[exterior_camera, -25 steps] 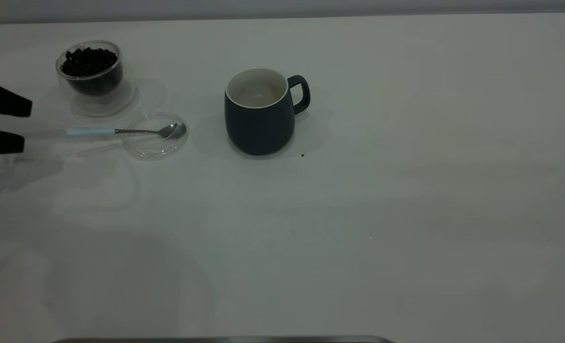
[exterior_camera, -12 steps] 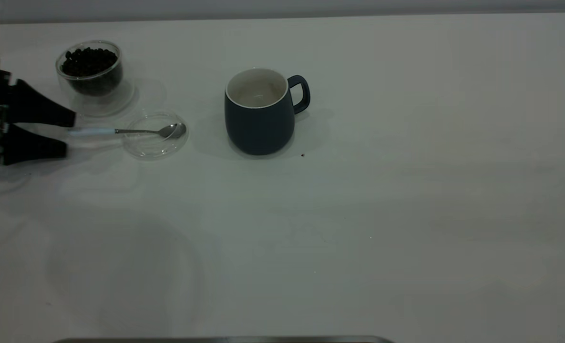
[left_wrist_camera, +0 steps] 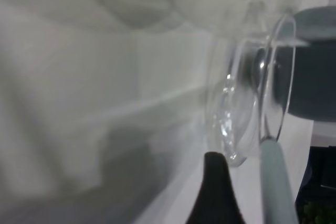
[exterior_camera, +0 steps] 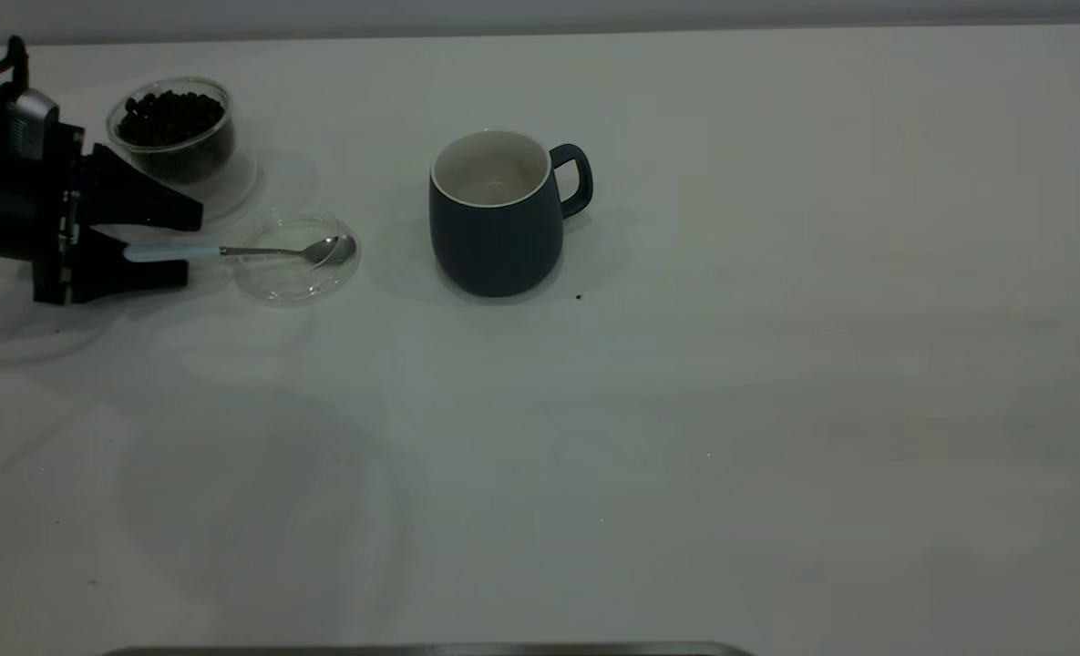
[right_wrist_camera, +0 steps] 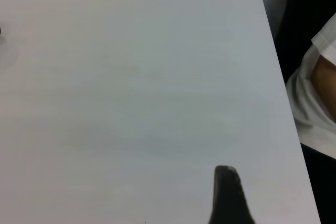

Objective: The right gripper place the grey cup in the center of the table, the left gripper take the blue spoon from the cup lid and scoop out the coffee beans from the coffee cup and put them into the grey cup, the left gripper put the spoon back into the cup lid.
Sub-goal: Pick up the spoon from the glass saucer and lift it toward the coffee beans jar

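The blue spoon (exterior_camera: 175, 252) lies with its metal bowl in the clear cup lid (exterior_camera: 271, 278) and its pale handle pointing left. My left gripper (exterior_camera: 193, 246) is open, low over the table, with one jaw on each side of the handle. In the left wrist view the handle (left_wrist_camera: 275, 182) runs between the jaws of the left gripper (left_wrist_camera: 265, 158), with the lid (left_wrist_camera: 231, 129) just beyond. The coffee cup (exterior_camera: 184, 173) with coffee beans (exterior_camera: 170, 114) stands behind the left gripper. The grey cup (exterior_camera: 498, 228) stands upright and empty, left of the table's middle. My right gripper (right_wrist_camera: 227, 192) is outside the exterior view.
The white table (exterior_camera: 731, 364) stretches bare to the right and front of the grey cup. A dark speck (exterior_camera: 579, 296) lies by the mug. The right wrist view shows bare tabletop (right_wrist_camera: 131, 87), its edge, and a person's sleeve (right_wrist_camera: 315, 98) past it.
My left gripper has moved right from the table's left edge until its open jaws straddle the spoon handle. The spoon, lid and both cups have not moved.
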{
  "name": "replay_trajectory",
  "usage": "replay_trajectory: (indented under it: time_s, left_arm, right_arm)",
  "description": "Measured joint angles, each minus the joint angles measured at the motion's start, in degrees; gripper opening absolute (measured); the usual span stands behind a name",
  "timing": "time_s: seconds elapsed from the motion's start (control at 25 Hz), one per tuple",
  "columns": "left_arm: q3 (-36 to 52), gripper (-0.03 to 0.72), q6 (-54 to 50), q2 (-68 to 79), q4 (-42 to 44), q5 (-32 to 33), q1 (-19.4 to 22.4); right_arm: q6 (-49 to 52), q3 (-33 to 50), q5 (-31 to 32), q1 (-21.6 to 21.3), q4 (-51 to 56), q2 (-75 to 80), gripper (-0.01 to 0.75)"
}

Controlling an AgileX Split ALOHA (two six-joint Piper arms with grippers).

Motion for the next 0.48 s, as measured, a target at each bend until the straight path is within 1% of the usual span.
replay_trajectory:
  time_s: [0.12,0.36,0.48]
  left_arm:
    - [0.0,0.549,-0.1,0.0,0.0,0.0,-0.1]
    - [0.0,0.346,-0.5,0.0,0.0,0.0,-0.1]
    - [0.0,0.264,-0.5,0.0,0.0,0.0,-0.1]
  right_arm:
    - [0.0,0.0,0.0,0.0,0.0,0.0,0.459]
    - [0.0,0.0,0.1,0.0,0.0,0.0,0.459]
    - [0.0,0.0,0.1,0.0,0.0,0.0,0.459]
